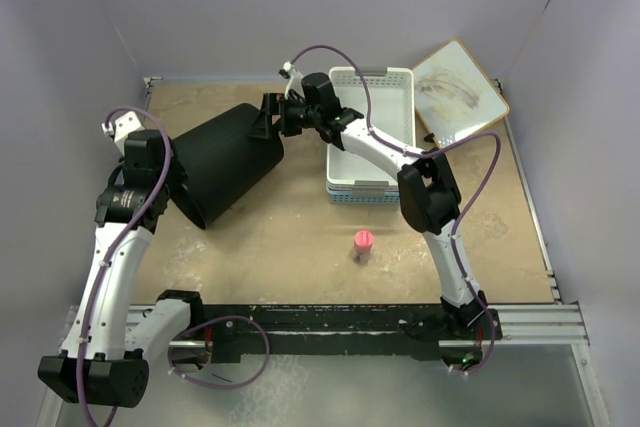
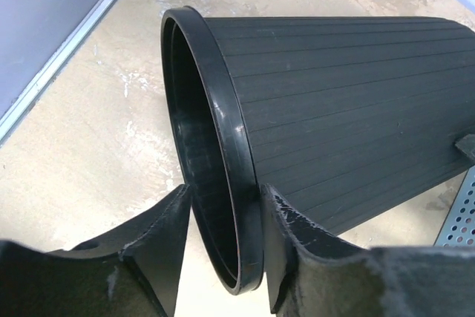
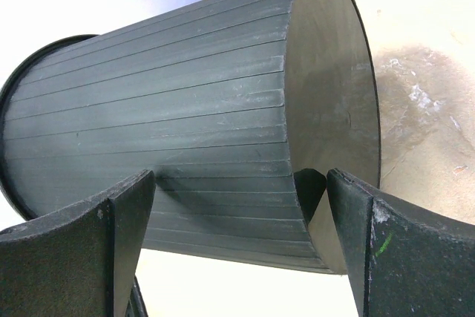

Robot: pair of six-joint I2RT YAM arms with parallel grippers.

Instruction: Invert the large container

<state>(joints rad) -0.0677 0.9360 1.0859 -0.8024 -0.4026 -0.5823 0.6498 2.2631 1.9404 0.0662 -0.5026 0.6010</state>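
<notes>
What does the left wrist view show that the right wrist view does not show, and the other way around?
Only the left wrist view shows the large container's open mouth and inner wall, with its rim between the left gripper's fingers, plus a corner of a perforated basket at the right edge. Only the right wrist view shows the container's flat closed base, with the right gripper open around that end. Both show the large container lying on its side, its ribbed black wall, and the sandy table.

Two white-shelled robot arms (image 1: 112,277) with black joint housings trail looping purple cables (image 1: 345,62); the black-fingered tools (image 2: 223,257) look scuffed.
</notes>
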